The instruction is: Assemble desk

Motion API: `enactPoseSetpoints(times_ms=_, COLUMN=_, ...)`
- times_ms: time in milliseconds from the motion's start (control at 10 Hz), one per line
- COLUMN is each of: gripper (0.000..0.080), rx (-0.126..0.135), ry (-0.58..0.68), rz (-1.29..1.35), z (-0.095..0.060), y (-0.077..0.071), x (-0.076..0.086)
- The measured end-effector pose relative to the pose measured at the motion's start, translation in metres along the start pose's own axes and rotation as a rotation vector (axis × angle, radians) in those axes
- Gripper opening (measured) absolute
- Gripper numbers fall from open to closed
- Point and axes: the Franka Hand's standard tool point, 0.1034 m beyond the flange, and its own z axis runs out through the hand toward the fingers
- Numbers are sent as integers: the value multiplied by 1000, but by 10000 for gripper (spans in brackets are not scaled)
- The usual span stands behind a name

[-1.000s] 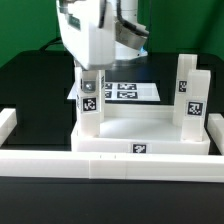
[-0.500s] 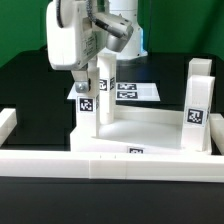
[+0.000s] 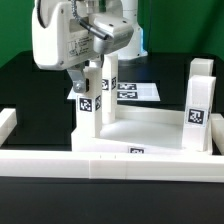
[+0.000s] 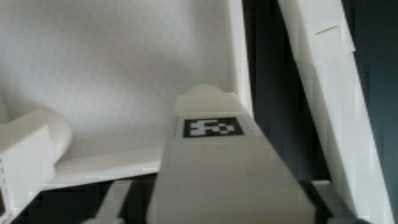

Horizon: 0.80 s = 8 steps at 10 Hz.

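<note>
Your claw [image 3: 92, 72] is pinching a white leg [image 3: 95, 95] standing upright in the desk top's [image 3: 140, 128] corner socket. Another leg [image 3: 197, 100] is standing at the top's far corner, toward the exterior view's right.

The white arm comes down from the top of the exterior view, toward that view's left, its bulky wrist housing tilted and turned partly side-on. Below it the pincer [image 3: 93, 80] points downward, its jaws set partway apart and closed on an upright leg [image 3: 92, 92] near its top. In the wrist view two dark fingertips show low, one on each side of that same leg [image 4: 210, 160].
</note>
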Motion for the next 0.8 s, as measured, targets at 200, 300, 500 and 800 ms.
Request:
enactPoseSetpoints(times_ms=200, gripper=292, rx=7, ry=2, rz=99, z=0, y=3, x=1)
enactPoseSetpoints(times_ms=300, gripper=298, rx=10, ry=4, rz=129, z=0, y=4, x=1)
enactPoseSetpoints(times_ms=500, gripper=307, rx=13, ry=14, rz=215, z=-1, y=6, x=1)
enactPoseSetpoints(times_ms=800, gripper=315, rx=11, ry=21, rz=237, z=-1, y=7, x=3)
